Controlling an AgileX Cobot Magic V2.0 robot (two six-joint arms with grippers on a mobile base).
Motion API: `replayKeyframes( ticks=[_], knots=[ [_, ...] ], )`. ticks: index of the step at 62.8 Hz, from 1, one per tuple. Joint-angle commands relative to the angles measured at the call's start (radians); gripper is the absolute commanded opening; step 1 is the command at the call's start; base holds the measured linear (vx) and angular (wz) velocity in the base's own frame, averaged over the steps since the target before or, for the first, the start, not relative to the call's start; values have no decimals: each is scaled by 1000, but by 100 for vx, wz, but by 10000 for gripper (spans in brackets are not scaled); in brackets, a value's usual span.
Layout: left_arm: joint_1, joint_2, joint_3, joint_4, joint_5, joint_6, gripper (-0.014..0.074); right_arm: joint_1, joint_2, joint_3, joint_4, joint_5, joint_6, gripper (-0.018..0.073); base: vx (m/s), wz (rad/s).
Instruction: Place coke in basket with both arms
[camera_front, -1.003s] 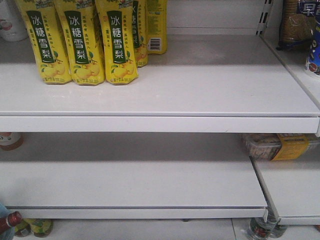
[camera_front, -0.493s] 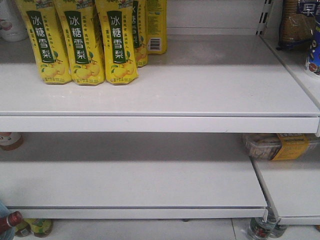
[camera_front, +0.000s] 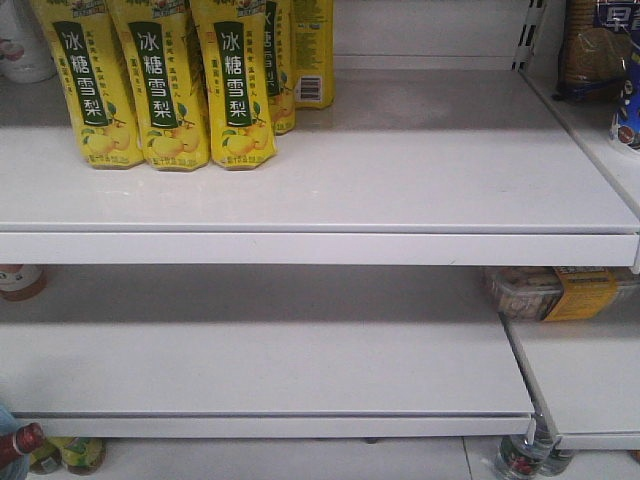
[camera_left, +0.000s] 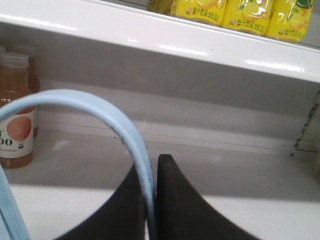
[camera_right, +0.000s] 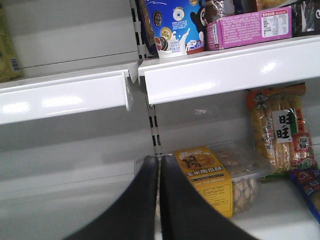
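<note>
My left gripper (camera_left: 151, 166) is shut on the light blue hoop handle (camera_left: 75, 97) of the basket, which arcs up and left from between the jaws. Another blue basket edge (camera_left: 4, 210) shows at the lower left; the basket body is out of view. My right gripper (camera_right: 159, 159) is shut with nothing in it, in front of the lower shelf. In the front view a red-capped bottle top (camera_front: 24, 439) pokes in at the bottom left corner beside a bit of blue (camera_front: 5, 425). Its label is hidden, so I cannot tell whether it is the coke. Neither gripper shows in the front view.
Yellow pear-drink bottles (camera_front: 160, 90) stand at the upper shelf's left. The upper shelf lip (camera_front: 320, 248) overhangs the lower shelf (camera_front: 260, 360). A peach drink bottle (camera_left: 15, 125) stands at left. A clear box with a yellow label (camera_right: 210, 175) and snack packs (camera_right: 280, 130) sit at right.
</note>
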Motion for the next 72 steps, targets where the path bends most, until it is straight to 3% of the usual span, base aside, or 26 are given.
replayKeyframes(
  ticks=[1,72],
  knots=[
    [1,-21,3,41,-140,34,-6,2,-17,11,-2,-83,0,-2,0,0],
    [1,-21,3,41,-140,34,-6,2,-17,11,-2,-78,0,-2,0,0]
  ],
)
